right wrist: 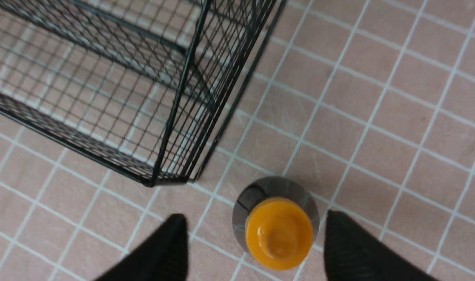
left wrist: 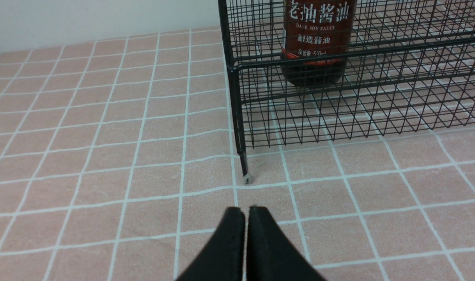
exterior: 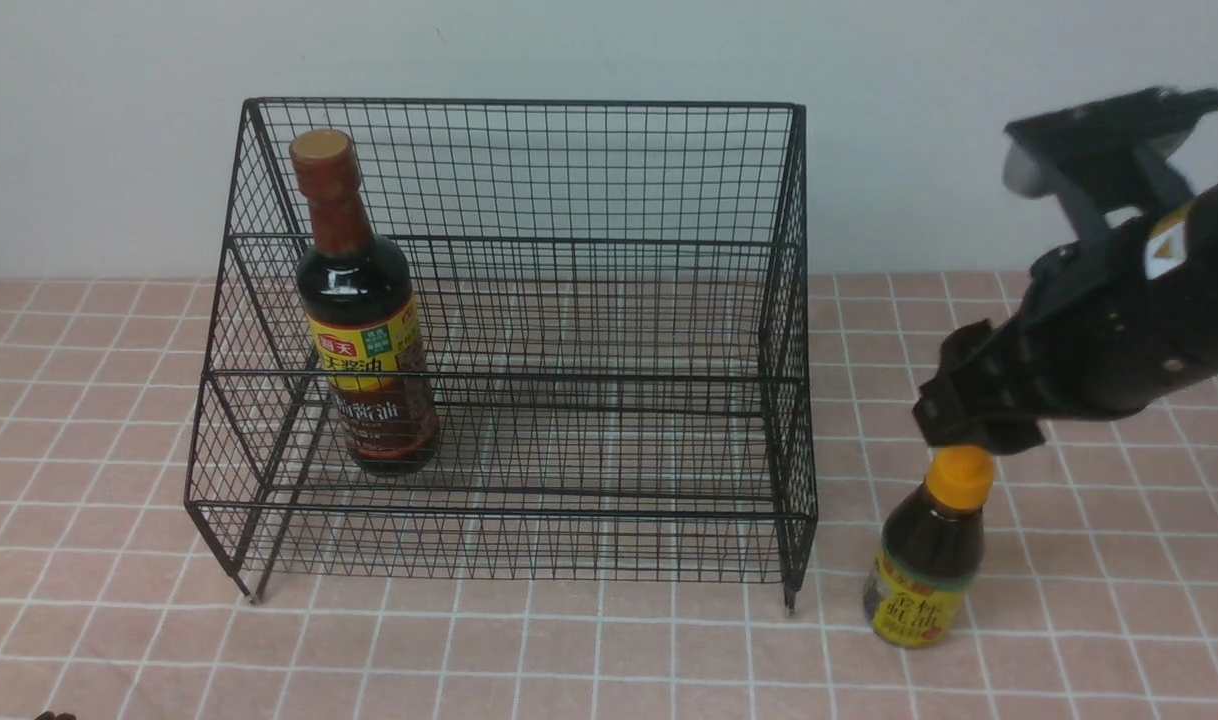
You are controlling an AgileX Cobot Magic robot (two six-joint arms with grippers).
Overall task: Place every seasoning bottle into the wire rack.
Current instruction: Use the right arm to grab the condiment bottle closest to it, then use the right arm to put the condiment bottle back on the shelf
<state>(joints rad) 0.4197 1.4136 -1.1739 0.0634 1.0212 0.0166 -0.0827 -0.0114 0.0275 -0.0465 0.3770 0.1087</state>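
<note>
The tall seasoning bottle [exterior: 364, 320], with a brown-red neck and cap, stands upright at the left inside the black wire rack [exterior: 519, 102]. The short seasoning bottle [exterior: 929, 560], with an orange-yellow cap, stands on the tiled table just right of the rack's front right foot. My right gripper [exterior: 974, 430] hovers right above its cap. In the right wrist view that gripper [right wrist: 255, 216] is open, its fingers on either side of the cap [right wrist: 278, 234] and clear of it. My left gripper [left wrist: 245, 210] is shut and empty, low over the table before the rack's front left foot [left wrist: 246, 177].
The table has a pink tiled cloth with white lines. A pale wall rises behind the rack. In the left wrist view the tall bottle's base [left wrist: 319, 39] shows through the rack's mesh [left wrist: 237, 117]. The rack's right corner [right wrist: 175, 117] is close to the short bottle.
</note>
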